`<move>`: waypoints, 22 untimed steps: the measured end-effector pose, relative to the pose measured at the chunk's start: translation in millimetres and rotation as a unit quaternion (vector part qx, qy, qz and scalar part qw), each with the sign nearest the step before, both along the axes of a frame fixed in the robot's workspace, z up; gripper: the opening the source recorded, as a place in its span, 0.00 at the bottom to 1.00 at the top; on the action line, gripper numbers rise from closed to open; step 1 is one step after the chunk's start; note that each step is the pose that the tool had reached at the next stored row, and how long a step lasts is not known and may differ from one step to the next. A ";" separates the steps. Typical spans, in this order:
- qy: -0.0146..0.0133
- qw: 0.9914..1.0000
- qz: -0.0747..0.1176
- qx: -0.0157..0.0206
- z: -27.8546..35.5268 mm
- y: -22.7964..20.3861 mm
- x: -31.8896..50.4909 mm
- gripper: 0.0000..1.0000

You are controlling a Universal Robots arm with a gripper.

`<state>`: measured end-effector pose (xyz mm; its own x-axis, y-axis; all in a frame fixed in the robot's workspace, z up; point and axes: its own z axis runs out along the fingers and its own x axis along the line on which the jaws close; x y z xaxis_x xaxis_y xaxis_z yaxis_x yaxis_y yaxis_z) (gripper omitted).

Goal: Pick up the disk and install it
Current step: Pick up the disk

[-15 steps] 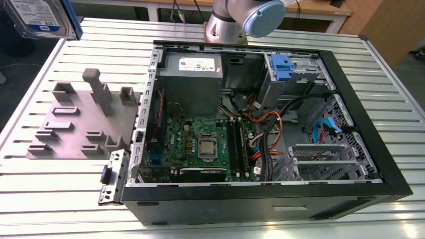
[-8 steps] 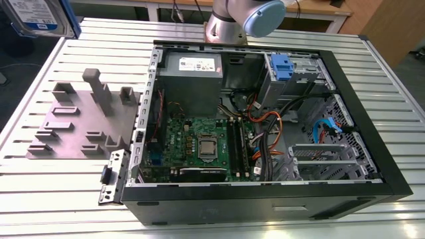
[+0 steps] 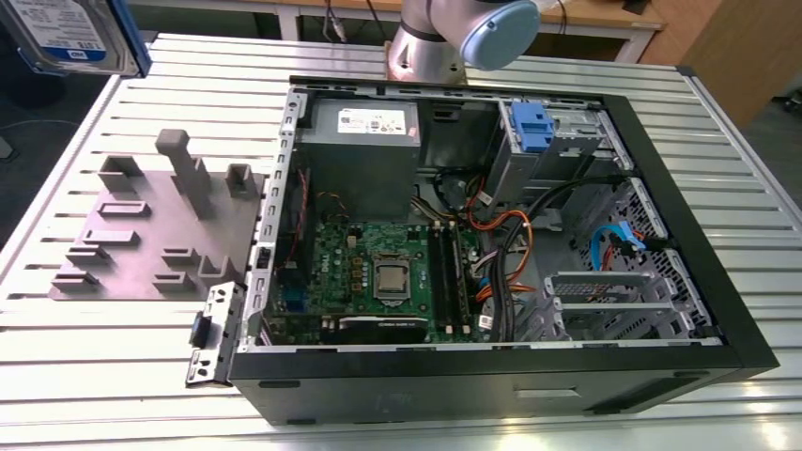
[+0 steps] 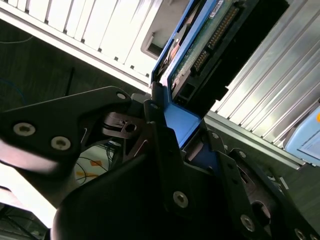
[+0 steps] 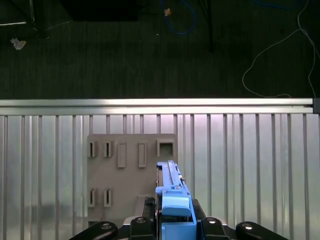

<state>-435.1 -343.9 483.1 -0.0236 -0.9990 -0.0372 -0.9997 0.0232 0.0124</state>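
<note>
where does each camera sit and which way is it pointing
Exterior view: off the arm, high, looking down on the open computer case on the slatted table; an arm joint shows.
First wrist view: on the wrist, looking down past the tool at the grey fixture plate.
Second wrist view: on the wrist, close along the tool.
Both wrist views share the disk clamped in the tool.

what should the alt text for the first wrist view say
The gripper grips the disk edge-on by its blue frame, over a grey slotted holder on a ribbed metal table. Beyond lies dark floor with loose cables.
</note>
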 end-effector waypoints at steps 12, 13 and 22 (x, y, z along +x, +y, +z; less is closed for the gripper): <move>0.000 1.000 0.000 0.000 0.0 -0.1 14.1 0.37; 0.000 1.000 0.000 0.000 0.0 -0.1 14.1 0.37; 0.000 1.000 0.000 0.000 0.0 -4.1 16.2 0.37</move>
<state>-418.8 -348.0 483.1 -0.0236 -0.9990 -0.0372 -0.9997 0.0232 0.0124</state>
